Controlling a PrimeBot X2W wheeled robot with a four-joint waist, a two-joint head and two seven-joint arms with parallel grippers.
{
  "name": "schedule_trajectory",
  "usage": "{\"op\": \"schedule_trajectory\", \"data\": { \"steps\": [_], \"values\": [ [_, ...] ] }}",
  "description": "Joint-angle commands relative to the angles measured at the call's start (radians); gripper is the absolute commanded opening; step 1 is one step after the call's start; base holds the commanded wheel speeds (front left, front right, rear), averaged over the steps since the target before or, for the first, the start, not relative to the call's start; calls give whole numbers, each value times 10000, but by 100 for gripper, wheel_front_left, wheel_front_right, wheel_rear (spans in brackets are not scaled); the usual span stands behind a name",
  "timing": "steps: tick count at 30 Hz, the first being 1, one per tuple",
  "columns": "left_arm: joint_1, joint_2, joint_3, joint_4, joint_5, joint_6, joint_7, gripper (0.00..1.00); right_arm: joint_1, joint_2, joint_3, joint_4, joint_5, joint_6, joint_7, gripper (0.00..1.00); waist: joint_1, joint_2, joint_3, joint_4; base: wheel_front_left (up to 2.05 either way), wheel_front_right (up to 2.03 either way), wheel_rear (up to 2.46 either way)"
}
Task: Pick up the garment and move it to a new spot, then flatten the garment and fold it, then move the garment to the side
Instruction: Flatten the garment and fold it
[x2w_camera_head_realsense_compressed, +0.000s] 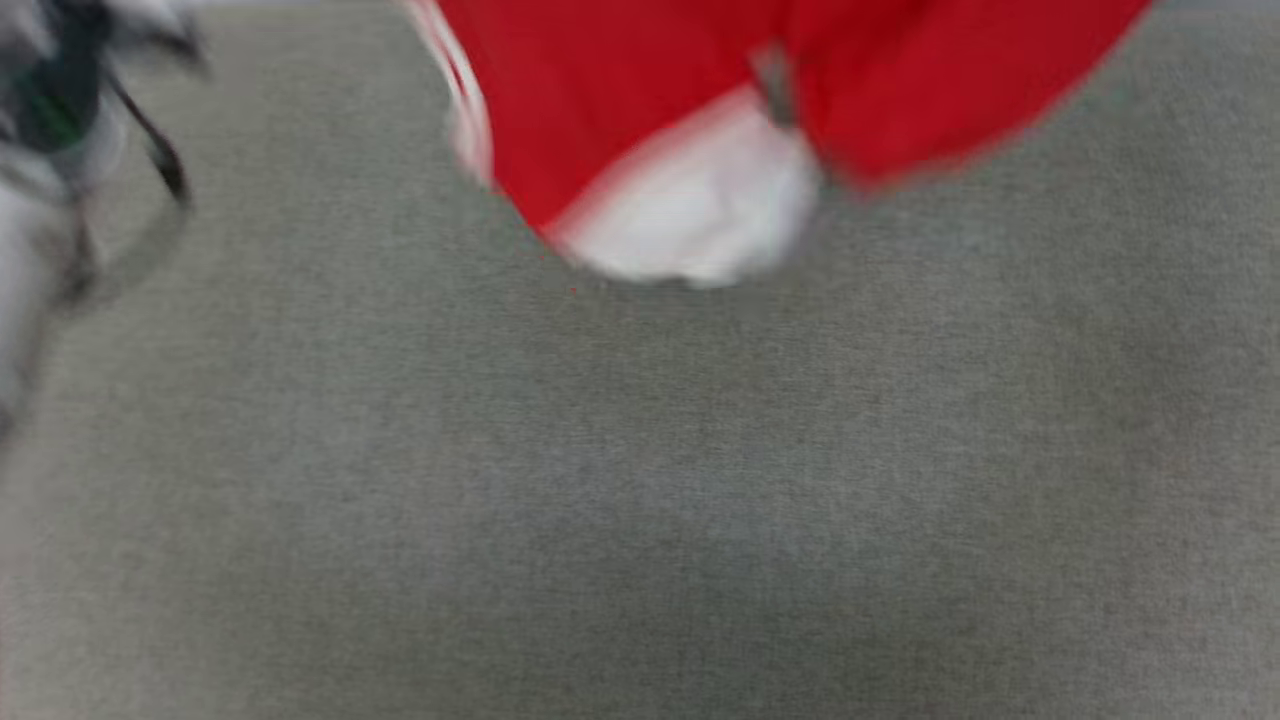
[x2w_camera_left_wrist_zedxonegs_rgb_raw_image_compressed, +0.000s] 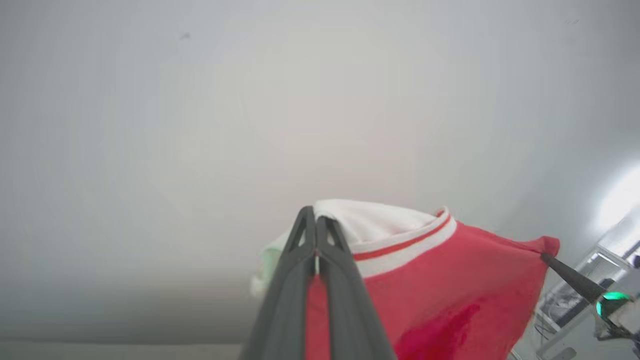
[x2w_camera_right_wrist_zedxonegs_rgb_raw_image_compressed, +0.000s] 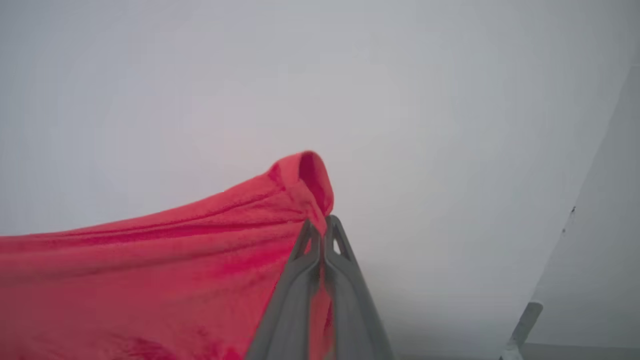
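Note:
The garment (x2w_camera_head_realsense_compressed: 620, 110) is red with a white part and hangs blurred at the top of the head view, above the grey tabletop (x2w_camera_head_realsense_compressed: 640, 480). My left gripper (x2w_camera_left_wrist_zedxonegs_rgb_raw_image_compressed: 316, 215) is shut on the garment (x2w_camera_left_wrist_zedxonegs_rgb_raw_image_compressed: 450, 280) at its white part, beside the striped trim. My right gripper (x2w_camera_right_wrist_zedxonegs_rgb_raw_image_compressed: 322, 225) is shut on a bunched red edge of the garment (x2w_camera_right_wrist_zedxonegs_rgb_raw_image_compressed: 150, 270). The left wrist view also has the right gripper (x2w_camera_left_wrist_zedxonegs_rgb_raw_image_compressed: 547, 257) at the far right, pinching a red corner, with the cloth stretched between the two grippers. The garment's print is hidden.
A blurred pale arm part with a dark cable (x2w_camera_head_realsense_compressed: 70, 130) sits at the head view's upper left. Behind the grippers is a plain white wall (x2w_camera_left_wrist_zedxonegs_rgb_raw_image_compressed: 250, 100). Shelving and equipment (x2w_camera_left_wrist_zedxonegs_rgb_raw_image_compressed: 575, 300) show at the left wrist view's lower right.

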Motion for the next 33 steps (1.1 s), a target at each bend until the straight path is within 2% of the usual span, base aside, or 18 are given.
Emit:
{"op": "schedule_trajectory", "data": {
  "steps": [1,5,8,12,16,21,26,29,31,33],
  "values": [
    [-455,23,107,280,132,39,-99,0,-317,3,-193,189,-153,-17,-278,0,0,0,279,-298,0,0,0],
    [-2292,-241,153,1542,648,-45,-500,0,-1571,297,-761,1248,-777,-20,-1405,0,0,0,400,-472,0,0,0],
    [-2660,-532,36,2065,625,-86,-548,0,-1813,516,-728,1908,-1011,-20,-1662,0,0,0,369,-526,0,0,0],
    [-1621,-749,-387,1632,265,-101,-595,0,-1085,692,-262,2283,-798,-15,-1587,0,0,0,307,-483,0,0,0],
    [137,-847,-653,685,-394,-107,-976,0,348,596,407,1929,-126,-15,-1441,0,0,0,211,-392,0,0,0],
    [2715,-522,-975,-891,-909,-109,-1434,0,2836,144,1260,436,1290,-14,-911,0,0,0,13,-336,0,0,0],
    [4823,-125,-1380,-1999,-598,-110,-1698,0,5731,-1052,2028,-2068,2530,-14,-238,0,0,0,-374,-206,0,0,0],
    [5906,117,-1396,-2718,-496,-110,-1759,0,7328,-1661,1900,-3514,3089,-12,155,0,0,0,-610,-228,0,0,0],
    [6553,408,-1537,-3168,-132,-110,-1778,0,8233,-1875,1625,-4312,3432,-12,460,0,0,0,-735,-316,0,0,0],
    [7209,490,-1265,-3657,-1,-111,-1778,0,9066,-2007,1253,-5013,3543,-12,701,0,0,0,-877,-379,0,0,0]
  ]
}}
